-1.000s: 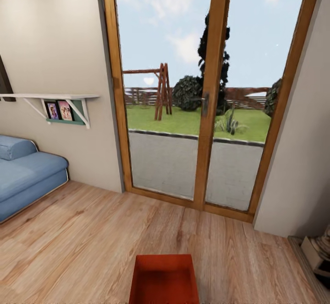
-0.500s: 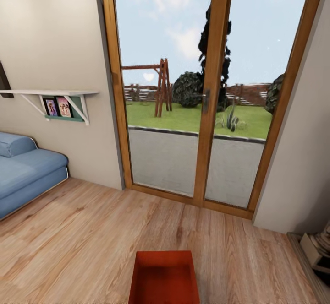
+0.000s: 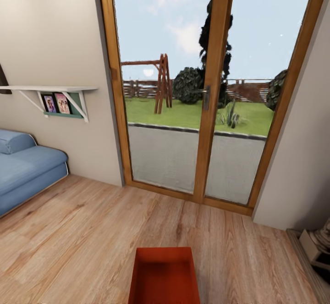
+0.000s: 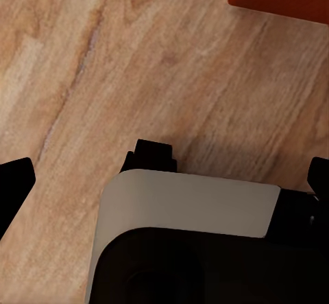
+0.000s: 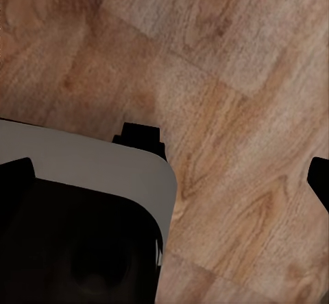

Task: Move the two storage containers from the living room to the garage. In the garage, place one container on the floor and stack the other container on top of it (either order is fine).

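A: Where is the storage container (image 3: 165,274)?
B: On the wood plank floor (image 3: 82,230) near the glass patio door (image 3: 201,89); blue sofa (image 3: 25,171) at the left wall.
A: And the grippers?
B: Left gripper (image 4: 168,173) fingers spread wide, nothing between. Right gripper (image 5: 168,173) likewise, above bare planks.

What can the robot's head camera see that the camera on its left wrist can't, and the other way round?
The head view takes in the room: a glass door with a garden behind it, a blue sofa at the left, and a wall shelf with framed photos.

The left wrist view looks straight down and catches the left gripper, its dark fingertips spread wide at the picture's edges, with nothing between them, above part of the robot's own pale and black body.

Both show the wood plank floor and a red-orange storage container.
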Robot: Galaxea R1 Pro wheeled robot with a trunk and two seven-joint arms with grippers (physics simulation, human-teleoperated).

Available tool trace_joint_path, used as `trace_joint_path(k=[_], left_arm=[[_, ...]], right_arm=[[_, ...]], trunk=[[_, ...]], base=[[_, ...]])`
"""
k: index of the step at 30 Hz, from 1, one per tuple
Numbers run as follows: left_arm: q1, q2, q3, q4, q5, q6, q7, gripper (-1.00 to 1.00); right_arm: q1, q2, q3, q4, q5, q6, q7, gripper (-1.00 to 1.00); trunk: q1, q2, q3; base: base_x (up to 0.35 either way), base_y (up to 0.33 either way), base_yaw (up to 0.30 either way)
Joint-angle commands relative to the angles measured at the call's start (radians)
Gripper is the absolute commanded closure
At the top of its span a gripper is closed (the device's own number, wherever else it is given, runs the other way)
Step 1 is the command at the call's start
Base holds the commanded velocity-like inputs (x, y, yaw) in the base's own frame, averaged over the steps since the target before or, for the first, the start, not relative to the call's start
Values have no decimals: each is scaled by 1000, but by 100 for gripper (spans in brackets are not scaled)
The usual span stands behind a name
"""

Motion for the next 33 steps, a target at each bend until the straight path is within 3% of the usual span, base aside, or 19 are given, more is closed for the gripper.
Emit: trace_joint_path(k=[1,33], left_arm=[[-1,0,-8,1,8,-3,0,-100],[-1,0,-8,1,8,-3,0,-100]], right_arm=[[-1,0,8,3,-11,-6,1,-100],[-1,0,-3,3,-23,-4,9,-100]], trunk=[[0,-1,-3],[0,-1,-53]], base=[[0,0,0],[0,0,0]])
